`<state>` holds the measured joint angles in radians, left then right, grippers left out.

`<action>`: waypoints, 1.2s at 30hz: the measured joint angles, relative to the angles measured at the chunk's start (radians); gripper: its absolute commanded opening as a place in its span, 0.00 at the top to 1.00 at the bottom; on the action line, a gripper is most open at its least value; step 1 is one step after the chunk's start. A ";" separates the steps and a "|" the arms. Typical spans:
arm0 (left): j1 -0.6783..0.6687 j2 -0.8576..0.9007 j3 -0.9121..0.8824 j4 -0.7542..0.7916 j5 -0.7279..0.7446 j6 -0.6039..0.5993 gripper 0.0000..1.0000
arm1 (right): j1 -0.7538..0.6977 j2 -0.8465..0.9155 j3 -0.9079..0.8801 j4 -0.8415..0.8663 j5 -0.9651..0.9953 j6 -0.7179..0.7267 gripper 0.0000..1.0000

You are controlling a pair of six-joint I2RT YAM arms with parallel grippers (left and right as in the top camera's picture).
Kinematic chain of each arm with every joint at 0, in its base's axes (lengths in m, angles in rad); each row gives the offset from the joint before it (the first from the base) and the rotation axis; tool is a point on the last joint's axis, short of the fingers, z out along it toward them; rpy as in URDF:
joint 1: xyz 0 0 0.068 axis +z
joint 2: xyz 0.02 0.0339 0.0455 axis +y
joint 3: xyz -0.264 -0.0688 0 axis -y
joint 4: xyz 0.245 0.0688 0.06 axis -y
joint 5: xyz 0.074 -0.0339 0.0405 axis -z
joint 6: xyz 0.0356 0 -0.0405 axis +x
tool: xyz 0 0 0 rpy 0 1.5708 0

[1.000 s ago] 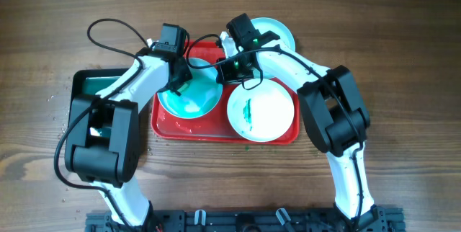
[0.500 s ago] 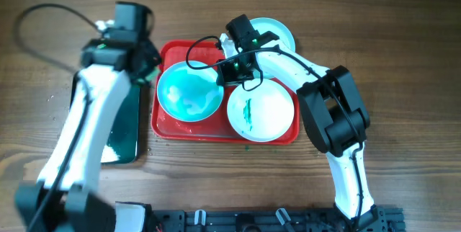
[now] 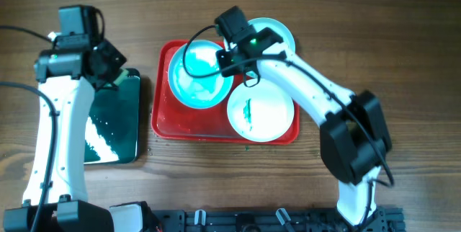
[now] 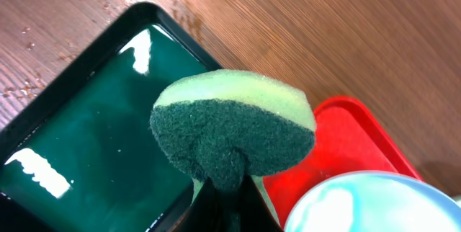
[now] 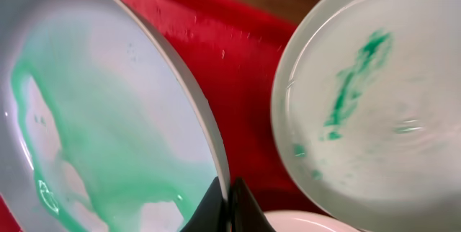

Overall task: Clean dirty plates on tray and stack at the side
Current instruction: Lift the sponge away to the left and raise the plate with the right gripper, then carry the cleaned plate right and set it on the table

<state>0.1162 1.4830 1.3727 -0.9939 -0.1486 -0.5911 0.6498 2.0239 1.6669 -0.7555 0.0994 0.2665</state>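
My right gripper [image 3: 229, 58] [image 5: 227, 192] is shut on the rim of a plate [image 3: 198, 73] [image 5: 108, 117] spread with teal-green smear, holding it tilted over the left half of the red tray [image 3: 162, 120] [image 5: 230, 52]. A second plate [image 3: 261, 111] [image 5: 382, 102] with a green streak lies in the tray's right half. A third pale cyan plate [image 3: 277, 32] lies over the tray's far right corner. My left gripper [image 3: 113, 68] [image 4: 227, 192] is shut on a green sponge [image 4: 234, 127] above the far end of the black basin.
The black basin [image 3: 108, 127] [image 4: 79, 138] with green water stands left of the tray on the wooden table. Water drops lie around it. The tray's corner [image 4: 353, 135] and the held plate's edge [image 4: 374, 203] show in the left wrist view.
My left arm has swung left off the plate with the sponge, to above the basin. My right gripper has shifted the smeared plate toward the tray's far side and tilted it.
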 measured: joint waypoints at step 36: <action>0.054 0.000 -0.002 -0.002 0.027 -0.002 0.96 | 0.400 -0.038 0.000 -0.013 1.067 -0.007 0.96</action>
<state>0.1699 1.4830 1.3712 -0.9962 -0.1215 -0.5934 1.0496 1.9862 1.6669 -0.7681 1.1664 0.2592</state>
